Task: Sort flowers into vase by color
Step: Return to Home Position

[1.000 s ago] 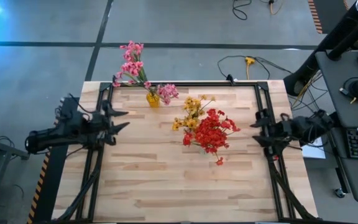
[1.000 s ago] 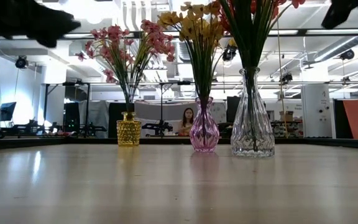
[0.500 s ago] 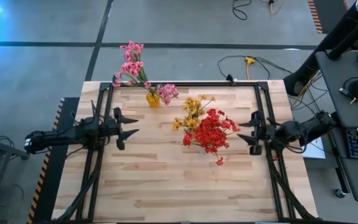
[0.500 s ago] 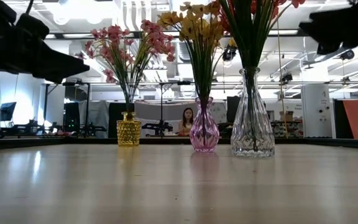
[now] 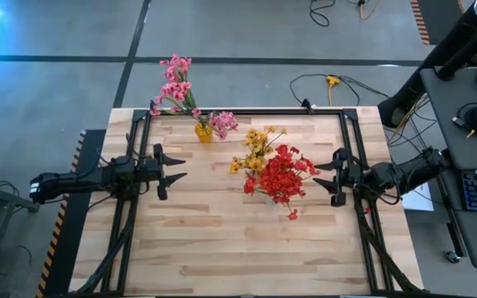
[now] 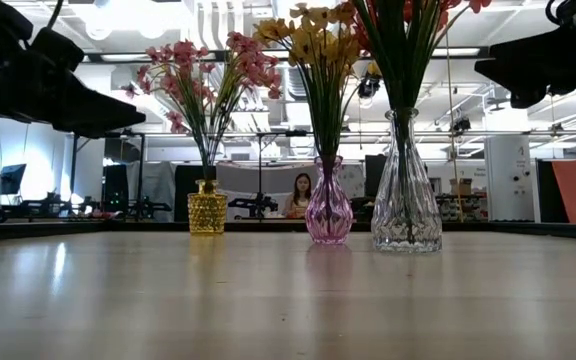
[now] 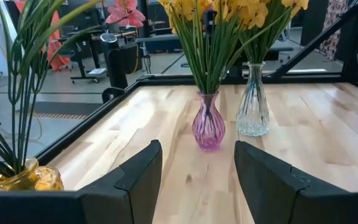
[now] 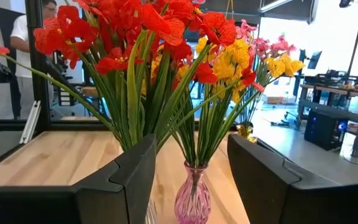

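Three bunches stand upright in vases by their stems. The pink flowers [image 5: 175, 87] are in a small yellow vase [image 6: 207, 208]. The yellow flowers [image 5: 254, 150] are in a purple vase [image 6: 328, 214]. The red flowers [image 5: 281, 176] are in a tall clear vase [image 6: 405, 205]. My left gripper [image 5: 175, 170] is open above the table's left part, pointing right toward the vases; in its wrist view the left gripper [image 7: 197, 180] frames the purple vase [image 7: 208, 127]. My right gripper [image 5: 328, 178] is open just right of the red flowers [image 8: 129, 37], and the right gripper [image 8: 190, 177] touches nothing.
The three vases stand close together in the far middle of the wooden table [image 5: 222, 240], which has bare wood toward its near edge. A black frame [image 5: 247, 111] rims the table. A person [image 6: 298, 195] sits in the room beyond, and another person [image 8: 45, 12] stands behind the table.
Both arms have reached inward toward the vases. The left gripper has moved right and the right gripper has moved left toward the red flowers. Both have come lower and turned at the wrist. The vases and flowers have stayed put.
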